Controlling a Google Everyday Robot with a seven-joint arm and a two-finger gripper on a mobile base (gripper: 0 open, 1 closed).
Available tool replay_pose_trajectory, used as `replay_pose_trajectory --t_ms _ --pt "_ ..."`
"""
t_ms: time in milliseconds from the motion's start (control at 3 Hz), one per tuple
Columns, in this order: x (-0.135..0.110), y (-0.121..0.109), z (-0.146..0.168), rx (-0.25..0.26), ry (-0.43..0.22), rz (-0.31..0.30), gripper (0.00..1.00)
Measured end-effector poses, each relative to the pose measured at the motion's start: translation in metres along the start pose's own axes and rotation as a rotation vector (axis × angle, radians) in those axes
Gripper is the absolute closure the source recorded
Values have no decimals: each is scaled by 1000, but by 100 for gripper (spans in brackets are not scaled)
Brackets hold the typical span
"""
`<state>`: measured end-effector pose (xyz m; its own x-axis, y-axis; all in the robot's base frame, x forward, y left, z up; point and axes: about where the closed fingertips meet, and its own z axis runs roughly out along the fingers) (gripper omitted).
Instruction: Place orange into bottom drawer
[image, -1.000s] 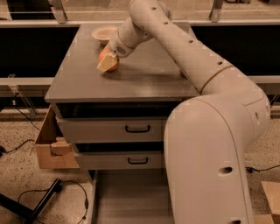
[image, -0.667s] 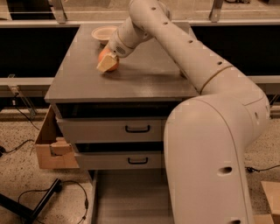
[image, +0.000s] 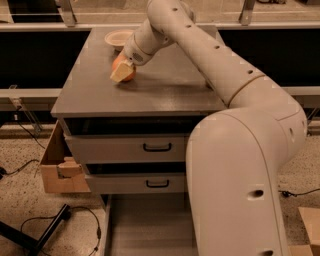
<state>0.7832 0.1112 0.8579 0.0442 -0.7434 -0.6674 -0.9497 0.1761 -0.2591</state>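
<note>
The orange (image: 120, 64) rests on the grey cabinet top (image: 165, 85), near its left side. My gripper (image: 122, 71) is down at the orange, its cream tip covering part of the fruit, and the arm reaches in from the right. The bottom drawer (image: 150, 225) stands pulled out at the foot of the cabinet, a wide grey tray with nothing showing on its floor. My arm's large shoulder hides its right part.
A cream-white shallow bowl (image: 118, 38) sits at the back of the cabinet top, behind the orange. Two upper drawers with black handles (image: 157, 147) are closed. An open cardboard box (image: 57, 167) stands left of the cabinet. Cables and a black leg lie on the floor (image: 45, 230).
</note>
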Motion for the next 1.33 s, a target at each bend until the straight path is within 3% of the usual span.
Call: replay_pose_trajectory --t_ms 333,667,1000,1333 --pt "-18 6 -46 43 1 -40 100" --pt "-35 29 -130 141 -2 -76 100" --pt "-44 70 -205 247 23 -71 100" --pt "-40 125 -274 342 42 2 100"
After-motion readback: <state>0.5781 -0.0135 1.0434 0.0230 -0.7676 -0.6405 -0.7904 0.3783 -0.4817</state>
